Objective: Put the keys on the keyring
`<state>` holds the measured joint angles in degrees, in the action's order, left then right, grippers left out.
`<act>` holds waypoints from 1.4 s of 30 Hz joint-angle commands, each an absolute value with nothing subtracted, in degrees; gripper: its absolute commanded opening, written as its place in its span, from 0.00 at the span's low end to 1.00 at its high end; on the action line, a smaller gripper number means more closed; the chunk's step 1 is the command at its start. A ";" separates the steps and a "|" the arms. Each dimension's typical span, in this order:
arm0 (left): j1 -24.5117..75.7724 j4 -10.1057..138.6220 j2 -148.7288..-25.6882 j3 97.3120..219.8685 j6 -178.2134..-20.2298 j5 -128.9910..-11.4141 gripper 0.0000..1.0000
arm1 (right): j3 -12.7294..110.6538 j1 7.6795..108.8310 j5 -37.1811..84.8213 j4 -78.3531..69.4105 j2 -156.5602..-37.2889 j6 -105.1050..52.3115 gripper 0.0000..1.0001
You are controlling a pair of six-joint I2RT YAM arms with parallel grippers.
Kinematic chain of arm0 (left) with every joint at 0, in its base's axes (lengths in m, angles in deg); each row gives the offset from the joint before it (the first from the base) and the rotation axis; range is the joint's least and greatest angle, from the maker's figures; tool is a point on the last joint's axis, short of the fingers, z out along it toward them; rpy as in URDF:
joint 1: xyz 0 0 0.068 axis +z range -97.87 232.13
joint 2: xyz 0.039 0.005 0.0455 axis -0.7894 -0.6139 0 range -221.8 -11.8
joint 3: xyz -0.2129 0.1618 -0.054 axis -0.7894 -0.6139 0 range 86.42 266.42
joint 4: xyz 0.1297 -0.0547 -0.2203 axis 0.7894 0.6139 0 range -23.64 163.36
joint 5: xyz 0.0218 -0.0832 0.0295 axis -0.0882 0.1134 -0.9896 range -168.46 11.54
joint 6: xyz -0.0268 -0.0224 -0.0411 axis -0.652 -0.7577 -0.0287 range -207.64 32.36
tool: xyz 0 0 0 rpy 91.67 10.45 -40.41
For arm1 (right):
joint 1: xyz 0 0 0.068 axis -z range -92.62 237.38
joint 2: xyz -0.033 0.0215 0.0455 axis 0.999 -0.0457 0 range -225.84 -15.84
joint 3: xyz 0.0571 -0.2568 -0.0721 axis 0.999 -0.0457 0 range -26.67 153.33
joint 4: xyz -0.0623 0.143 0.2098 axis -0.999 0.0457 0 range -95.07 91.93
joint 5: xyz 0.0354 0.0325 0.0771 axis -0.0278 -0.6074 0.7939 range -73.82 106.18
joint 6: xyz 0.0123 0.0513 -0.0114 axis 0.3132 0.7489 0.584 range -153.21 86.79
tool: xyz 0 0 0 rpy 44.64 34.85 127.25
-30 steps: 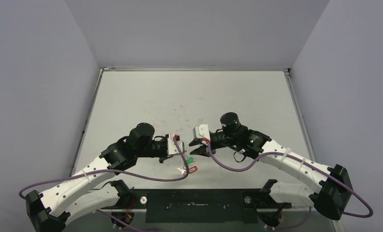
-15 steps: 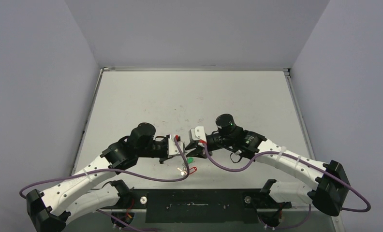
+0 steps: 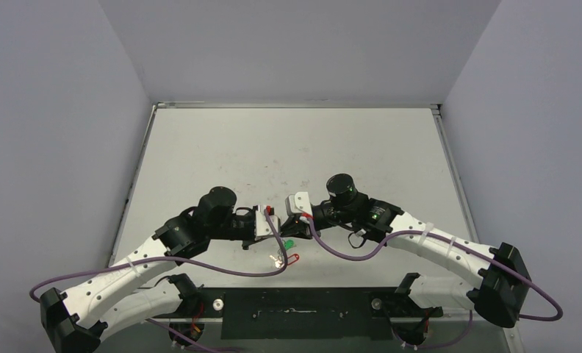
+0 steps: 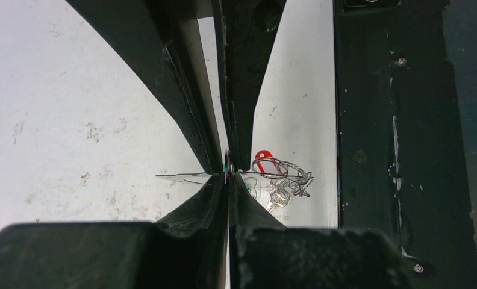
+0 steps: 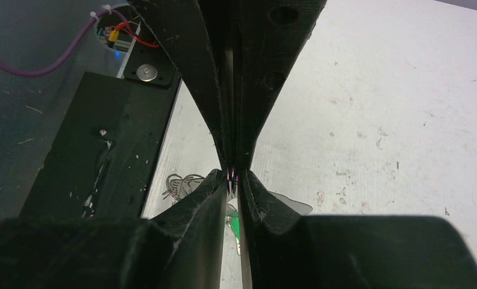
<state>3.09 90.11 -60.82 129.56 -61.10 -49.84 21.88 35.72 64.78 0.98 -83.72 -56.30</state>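
My left gripper (image 4: pixel 227 174) is shut on the keyring (image 4: pixel 182 176), which shows edge-on as a thin silver line. A red-tagged key (image 4: pixel 261 158) and a silver key (image 4: pixel 278 196) lie among tangled wire loops (image 4: pixel 293 177) just right of the fingertips. My right gripper (image 5: pixel 232 176) faces the left one tip to tip and is closing on a wire loop at the keyring's (image 5: pixel 293 205) rim. A green-tagged key (image 5: pixel 235 226) hangs below it. From above, both grippers (image 3: pixel 275 223) (image 3: pixel 289 223) meet over the green tag (image 3: pixel 289 244) and red tag (image 3: pixel 294 258).
The black base plate (image 3: pixel 295 309) runs along the table's near edge, close in front of the keys. A purple cable (image 3: pixel 332 254) loops under each wrist. Grey walls enclose the white table (image 3: pixel 288 147) on three sides.
The right arm has moved left until its fingertips meet the left gripper's, and its jaws are closing on the loop. The left arm and the keys have stayed put.
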 commanded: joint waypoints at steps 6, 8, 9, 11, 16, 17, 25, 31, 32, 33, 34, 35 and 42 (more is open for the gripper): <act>2.91 86.81 -60.75 132.40 -61.84 -47.44 0.00 | 24.05 34.83 63.58 -4.11 -84.24 -53.78 0.04; 2.91 86.66 -60.62 132.37 -62.02 -47.48 0.00 | 23.65 34.82 62.62 -4.29 -83.80 -53.65 0.00; 2.91 86.66 -60.48 132.28 -62.15 -47.62 0.00 | 23.42 34.82 62.18 -4.54 -83.49 -53.53 0.00; 2.91 86.66 -59.95 131.94 -62.35 -48.30 0.00 | 22.70 34.82 61.44 -4.63 -82.74 -53.39 0.00; 2.91 85.20 -56.93 129.28 -63.27 -50.65 0.18 | 19.35 34.82 60.55 -11.09 -80.68 -49.80 0.00; 2.91 84.21 -55.91 128.36 -63.83 -51.14 0.23 | 18.32 34.82 60.22 -13.14 -80.18 -48.55 0.00; 2.91 66.29 -46.59 115.61 -71.70 -55.04 0.30 | 8.79 34.89 57.21 -33.39 -77.03 -36.21 0.00; 2.88 53.48 -44.14 108.14 -76.11 -56.13 0.31 | 4.77 34.91 55.20 -43.95 -76.19 -30.60 0.00; 2.91 50.84 -43.95 107.27 -76.82 -56.28 0.31 | 4.55 34.91 54.82 -44.47 -76.07 -30.26 0.00; 2.91 48.95 -43.82 106.51 -77.46 -56.39 0.31 | 4.19 34.87 54.36 -44.90 -75.93 -29.92 0.00; 2.91 47.08 -43.81 105.72 -78.02 -56.40 0.31 | 3.89 34.79 54.22 -45.66 -75.80 -29.50 0.00; 2.85 45.22 -43.80 105.03 -78.54 -56.47 0.31 | 3.57 34.82 54.16 -46.43 -75.72 -29.01 0.00; 2.86 38.88 -43.65 102.92 -80.14 -56.33 0.31 | 2.89 34.82 54.28 -47.21 -75.69 -28.47 0.00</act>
<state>3.09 47.90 -44.38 103.24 -78.06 -55.79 2.76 35.15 54.44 -40.38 -77.25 -29.75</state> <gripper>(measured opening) 0.307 0.028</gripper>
